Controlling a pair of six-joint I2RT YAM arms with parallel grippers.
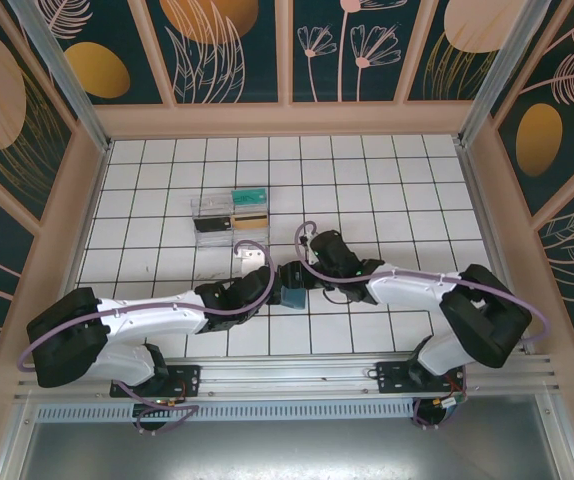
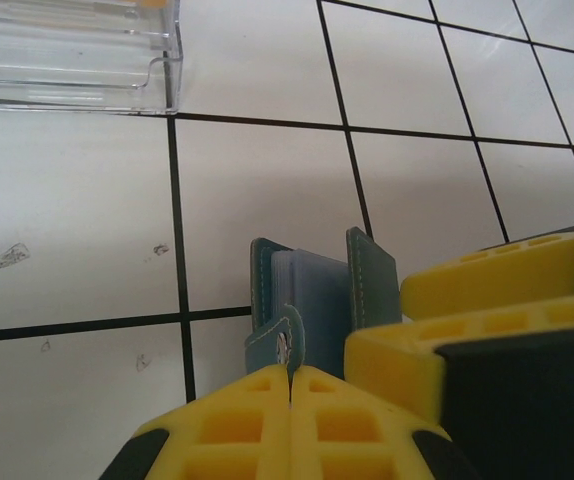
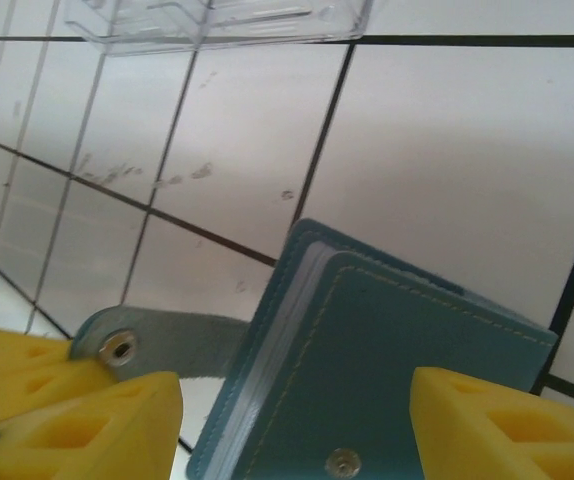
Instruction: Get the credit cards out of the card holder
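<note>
Currently: slate-blue soft bifold card holder (image 3: 367, 350) is upright between both grippers, over the white tiled table (image 1: 387, 180).
Left gripper (image 2: 290, 375) is pinched tight on the holder's snap strap (image 2: 285, 345). Right gripper (image 3: 297, 400) fingers sit wide, one on either side of the holder; they do not clamp it. Teal credit card (image 1: 250, 194) and orange-tan credit card (image 1: 251, 215) lie in the clear plastic box (image 1: 214, 212), well apart from the holder.
</note>
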